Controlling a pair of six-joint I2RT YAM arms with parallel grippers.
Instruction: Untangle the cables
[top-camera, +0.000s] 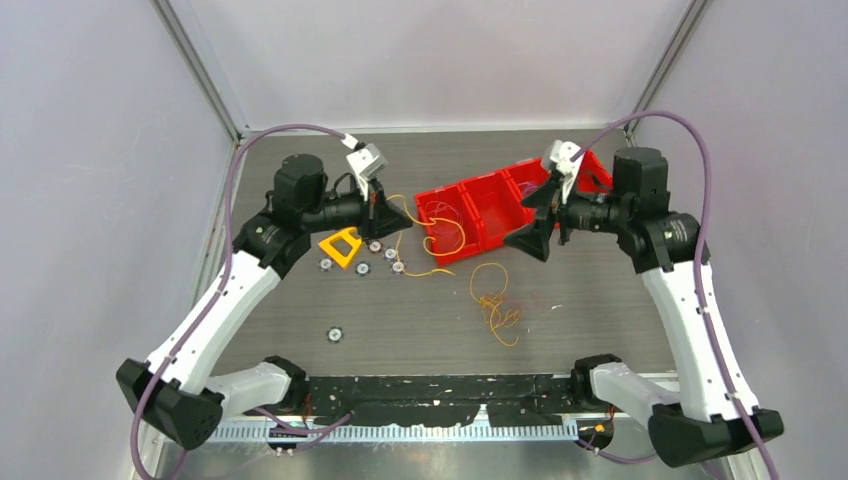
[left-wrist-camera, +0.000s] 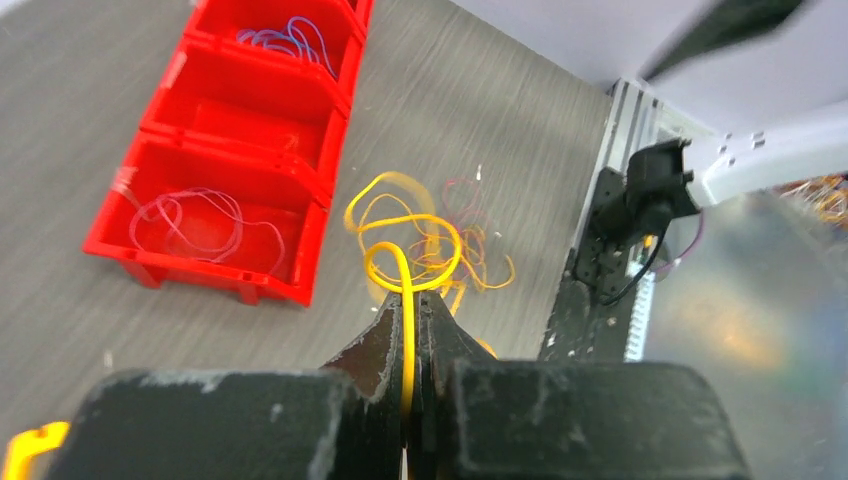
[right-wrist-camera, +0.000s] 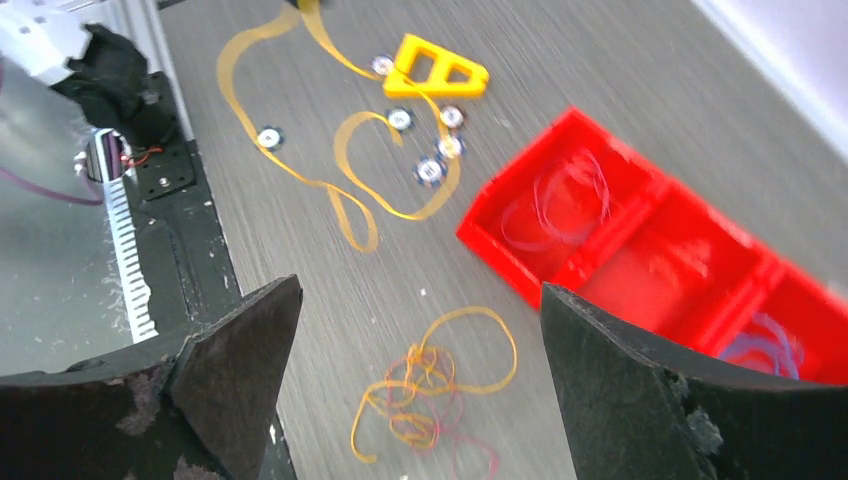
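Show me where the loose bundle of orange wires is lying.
In the top view, the loose bundle lies on the table slightly right of centre, on the near side of the red tray.

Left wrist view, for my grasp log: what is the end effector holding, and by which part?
The left end effector is shut on a yellow cable, pinching one strand of its loop.

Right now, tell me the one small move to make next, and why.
Probably swing the left gripper toward the red bin: it is shut on a yellow cable that looks clear of the tangle, and the right gripper stands open, holding nothing.
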